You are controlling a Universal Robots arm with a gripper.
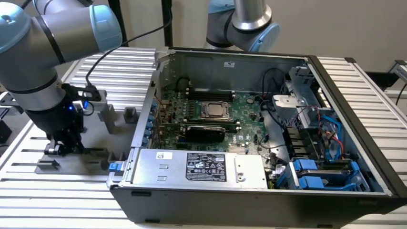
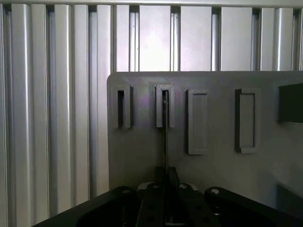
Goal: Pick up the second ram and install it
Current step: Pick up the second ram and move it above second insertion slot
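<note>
1. The gripper point(image 2: 166, 175), above the grey holder plate point(image 2: 137, 161), has its fingers point(image 2: 173, 178) clamped on the second ram point(image 2: 165, 139), a thin stick seen edge-on, its far end in the plate's slotted block point(image 2: 171, 106).
2. A tilted pull could bind or bend the board in that matte plastic slot.

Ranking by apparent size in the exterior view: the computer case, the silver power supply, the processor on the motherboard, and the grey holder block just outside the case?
1. computer case, by far the largest
2. silver power supply
3. processor
4. grey holder block, smallest, though not much smaller than the processor
</note>
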